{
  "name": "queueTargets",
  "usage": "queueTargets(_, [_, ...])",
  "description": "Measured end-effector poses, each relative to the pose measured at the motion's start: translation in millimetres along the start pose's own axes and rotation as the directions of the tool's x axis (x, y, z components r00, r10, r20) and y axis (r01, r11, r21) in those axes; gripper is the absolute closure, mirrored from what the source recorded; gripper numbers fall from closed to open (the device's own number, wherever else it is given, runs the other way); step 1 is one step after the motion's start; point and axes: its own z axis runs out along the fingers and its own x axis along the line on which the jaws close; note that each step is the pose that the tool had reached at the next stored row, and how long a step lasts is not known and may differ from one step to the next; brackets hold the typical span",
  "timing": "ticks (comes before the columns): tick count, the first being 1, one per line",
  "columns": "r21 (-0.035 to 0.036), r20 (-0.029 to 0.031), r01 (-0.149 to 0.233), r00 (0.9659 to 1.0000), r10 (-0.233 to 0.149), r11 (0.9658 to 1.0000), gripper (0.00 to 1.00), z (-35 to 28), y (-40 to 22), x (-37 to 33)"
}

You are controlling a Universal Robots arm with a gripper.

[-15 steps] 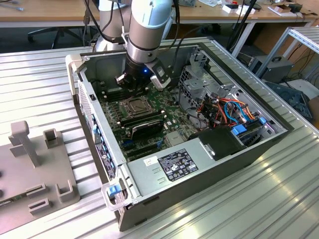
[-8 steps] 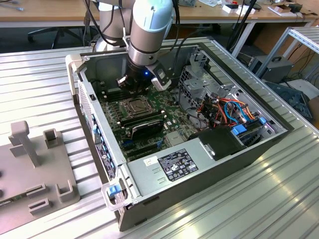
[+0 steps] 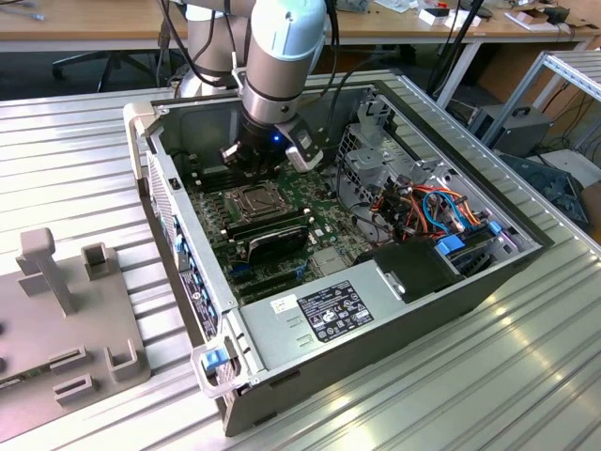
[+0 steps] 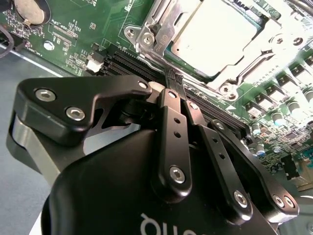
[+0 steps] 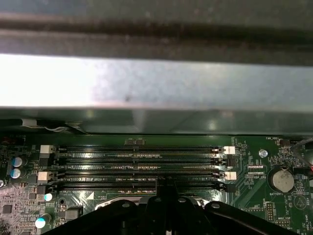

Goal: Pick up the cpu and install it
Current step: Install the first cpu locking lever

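CPU: dull silver-grey square, seated flat inside the shiny retention frame on the green motherboard, upper right of the frame in the second wrist view. In the exterior view it sits at centre frame, in the socket within the open computer case.

Gripper: fingertips pressed together, nothing between them. In the second wrist view the tips end just beside the near edge of the retention frame, over the black memory slots, and do not touch the chip. The chip lies just beyond the tips, up and to the right of them in that frame.

First wrist view: closed tips at lower centre, pointing at the four parallel memory slots; a coin cell battery at lower right; the grey case wall across the upper half.

Exterior view: arm comes down from the top centre, gripper directly above the socket in the frame, near it. Grey fixture plate on the ribbed metal table at lower left, well apart from the case.
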Motion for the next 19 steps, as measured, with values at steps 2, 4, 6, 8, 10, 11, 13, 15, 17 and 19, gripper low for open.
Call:
queueTargets(2, [0.0004,-0.0001,0.0,1.0,0.0,1.0,0.89,0.1,0.0,-0.4])
queueTargets(4, [0.0014,0.0,0.0,1.0,0.0,1.0,0.89,0.2,0.0,-0.6])
queueTargets(6, [0.0016,-0.0002,0.0,1.0,0.0,1.0,0.89,0.2,0.4,-0.7])
queueTargets(8, [0.0006,0.0003,0.0,1.0,0.0,1.0,0.89,0.8,1.6,-0.7])
queueTargets(10, [0.001,0.0002,0.0,1.0,0.0,1.0,0.89,0.9,2.0,-0.7])
queueTargets(11, [0.0013,0.0,0.0,1.0,0.0,1.0,0.89,1.0,2.0,-0.7])
queueTargets(13, [0.0016,-0.0001,0.0,1.0,0.0,1.0,0.89,1.1,2.0,-0.7])
queueTargets(15, [0.0017,-0.0001,0.0,1.0,0.0,1.0,0.89,1.1,2.0,-0.8])
queueTargets(17, [0.0016,-0.0009,0.0,1.0,0.0,1.0,0.89,1.0,2.0,-1.1])
queueTargets(19, [0.0017,-0.0022,0.0,1.0,0.0,1.0,0.89,0.6,2.1,-1.3])
